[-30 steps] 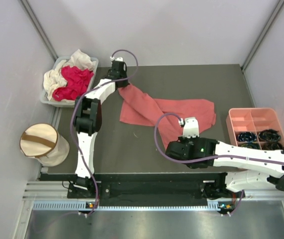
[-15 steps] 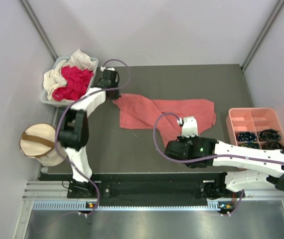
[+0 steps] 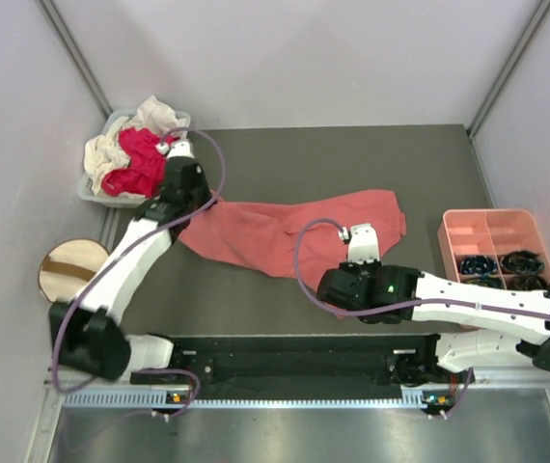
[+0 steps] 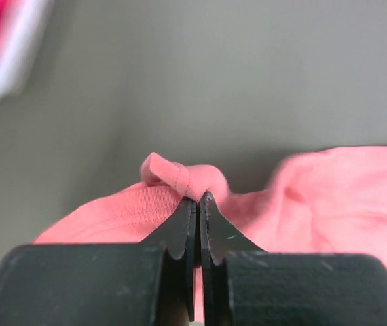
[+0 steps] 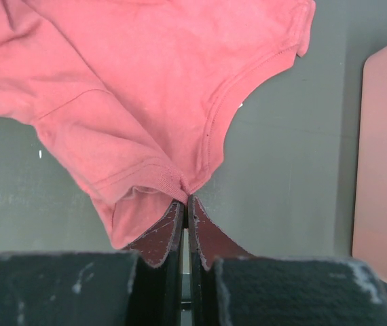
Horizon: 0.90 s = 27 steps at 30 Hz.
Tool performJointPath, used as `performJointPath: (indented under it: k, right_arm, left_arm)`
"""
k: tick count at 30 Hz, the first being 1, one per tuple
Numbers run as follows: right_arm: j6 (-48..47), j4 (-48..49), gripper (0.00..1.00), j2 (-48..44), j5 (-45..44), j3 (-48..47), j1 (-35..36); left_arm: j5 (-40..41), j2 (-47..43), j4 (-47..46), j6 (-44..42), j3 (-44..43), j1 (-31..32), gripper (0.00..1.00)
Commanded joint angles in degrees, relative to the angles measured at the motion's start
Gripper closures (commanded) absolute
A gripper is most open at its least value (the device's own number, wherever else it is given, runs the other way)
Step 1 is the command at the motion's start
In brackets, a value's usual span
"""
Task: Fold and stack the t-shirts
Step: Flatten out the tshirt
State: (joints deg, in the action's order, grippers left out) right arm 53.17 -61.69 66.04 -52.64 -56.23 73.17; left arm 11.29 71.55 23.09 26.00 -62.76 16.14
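Observation:
The salmon-pink t-shirt [image 3: 285, 231] lies stretched as a long band across the middle of the dark table. My left gripper [image 3: 198, 204] is shut on the shirt's left end; in the left wrist view its jaws [image 4: 198, 200] pinch a rolled fold of the pink cloth [image 4: 356, 197]. My right gripper [image 3: 360, 231] is shut on the shirt's right part; in the right wrist view it [image 5: 187, 198] grips a hemmed edge of the cloth [image 5: 146, 81]. The magenta-red t-shirt [image 3: 140, 159] and the cream-white t-shirt [image 3: 111, 145] lie crumpled in a grey bin [image 3: 96, 193] at the back left.
A rigid pink compartment tray [image 3: 492, 241] with dark items stands at the right edge; its side also shows in the right wrist view [image 5: 383, 170]. A cream drum-shaped fabric bin [image 3: 68, 270] stands off the table's left side. Grey walls enclose the table.
My left gripper has swung left and nearer with the shirt's end, pulling the shirt out into a long band. My right gripper has stayed nearly in place, holding the cloth.

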Motion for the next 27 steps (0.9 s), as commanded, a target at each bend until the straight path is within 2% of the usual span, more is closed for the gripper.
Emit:
performJointPath:
  k: [1,2,4,5,6,8,9,13,14,15,18,19,20,22,27]
  right_arm:
    - [-0.26,1.93,1.0,-1.18,-0.44,-0.02,-0.75]
    - [-0.17,1.75,1.0,-1.09,-0.53,-0.11,-0.83]
    - [0.27,1.31,1.0,-1.44,-0.62,-0.2,-0.92]
    - [0.36,1.48,1.0,-1.53,-0.53,-0.2,-0.83]
    - [0.36,1.49,1.0,-1.53,-0.53,-0.2,-1.01]
    - [0.45,1.49,1.0,-1.62,-0.36,-0.29,-0.92]
    - [0.71,1.14,1.0,-1.62,-0.09,-0.29,-1.01]
    - [2.29,0.7,1.0,-1.53,-0.36,0.24,-1.01]
    - [2.38,0.78,1.0,-1.44,-0.36,0.41,-1.01]
    - [2.38,0.87,1.0,-1.35,-0.27,0.5,-1.09]
    - [1.86,1.49,1.0,-0.56,-0.09,0.42,-1.1]
    - [1.68,1.66,1.0,-0.3,-0.09,0.33,-1.1]
    - [1.42,2.1,1.0,0.14,0.0,0.24,-1.1]
    - [0.54,2.71,1.0,0.58,0.17,0.24,-1.01]
    - [-1.04,4.82,1.0,1.2,0.79,0.33,-1.1]
  left_arm:
    - [0.14,20.26,-7.09,1.86,-6.72,0.64,1.0]
    - [-0.3,28.39,-7.7,1.69,-9.72,0.65,1.0]
    - [-0.22,36.6,-6.93,1.34,-20.34,0.82,1.0]
    - [-0.04,44.13,-5.27,1.07,-24.21,0.82,1.0]
    - [0.4,47.51,-4.12,0.81,-31.73,0.91,1.0]
    - [0.49,54.97,-1.75,0.19,-38.37,0.91,1.0]
    - [0.92,56.41,-0.26,0.02,-42.66,0.91,1.0]
    - [2.68,58.44,-1.73,-1.38,-44.64,0.91,0.99]
    - [3.38,58.01,-1.73,-1.56,-44.64,0.91,0.93]
    - [4.17,57.48,-1.47,-1.74,-44.29,0.91,0.72]
    - [8.3,53.62,-1.03,-1.48,-40.62,0.73,0.39]
    - [9.35,52.13,-1.99,-1.65,-39.21,0.56,0.23]
    - [9.45,49.24,-2.26,-1.65,-37.8,0.3,0.12]
    - [9.28,44.93,-2.87,-1.74,-34.02,-0.58,0.01]
    - [8.23,37.27,-3.14,-1.65,-25.58,-3.83,0.01]
